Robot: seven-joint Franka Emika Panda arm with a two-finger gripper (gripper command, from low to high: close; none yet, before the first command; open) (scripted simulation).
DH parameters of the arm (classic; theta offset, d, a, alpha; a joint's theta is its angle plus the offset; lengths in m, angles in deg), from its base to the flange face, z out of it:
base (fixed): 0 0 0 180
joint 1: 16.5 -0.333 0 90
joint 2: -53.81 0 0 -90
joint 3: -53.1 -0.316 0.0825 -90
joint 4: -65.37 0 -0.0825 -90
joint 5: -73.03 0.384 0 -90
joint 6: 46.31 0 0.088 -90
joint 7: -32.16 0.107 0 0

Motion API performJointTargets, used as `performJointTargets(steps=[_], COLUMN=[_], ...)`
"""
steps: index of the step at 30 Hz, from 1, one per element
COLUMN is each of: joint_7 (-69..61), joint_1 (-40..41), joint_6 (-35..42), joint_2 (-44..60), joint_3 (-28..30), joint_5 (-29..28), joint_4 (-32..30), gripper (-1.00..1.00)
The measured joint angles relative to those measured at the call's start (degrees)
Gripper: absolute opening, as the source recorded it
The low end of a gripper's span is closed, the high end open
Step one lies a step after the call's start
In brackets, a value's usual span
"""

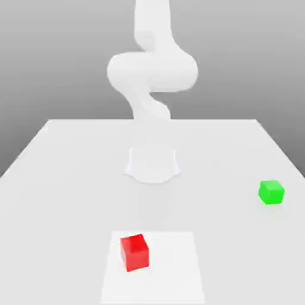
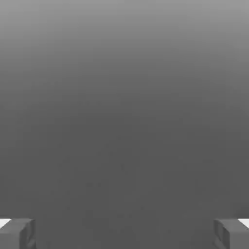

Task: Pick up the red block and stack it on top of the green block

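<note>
My jaws (image 2: 124, 232) stand wide apart with nothing between them; in the hand view one grey fingertip (image 2: 18, 233) sits at each lower corner, and past them there is only a plain grey ground that darkens downward.

In the exterior view the tabletop (image 1: 71, 173) is a flat, pale, matte white sheet that narrows toward the far edge, and behind it rises a bare grey backdrop, lighter near the top. My white arm (image 1: 152, 71) curves up from a round base (image 1: 152, 164) set on the middle of the tabletop.

The red block (image 1: 134, 252) rests on a slightly brighter square patch (image 1: 173, 268) near the front edge. The green block (image 1: 271, 192) sits flat on the tabletop, well apart, toward the exterior view's right and farther back.
</note>
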Motion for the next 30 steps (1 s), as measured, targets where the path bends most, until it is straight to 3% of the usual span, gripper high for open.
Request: performJointTargets(steps=[13, 20, 26, 27, 30], joint_7=[-11.90, -23.02, -26.33, -26.51, -26.45], joint_1=[0.39, 0.30, 1.97, 2.23, 2.22], joint_6=[-15.51, -24.04, -34.21, -35.29, -35.25], joint_2=[27.68, 42.12, 54.51, 55.79, 55.79], joint_3=[3.67, 5.03, 2.62, 2.31, 2.30], joint_5=[-3.93, 1.22, 4.75, 4.94, 4.89], joint_4=[-14.35, -21.57, -20.71, -20.53, -20.53], gripper=[0.00, 0.00, 0.00, -1.00, -1.00])
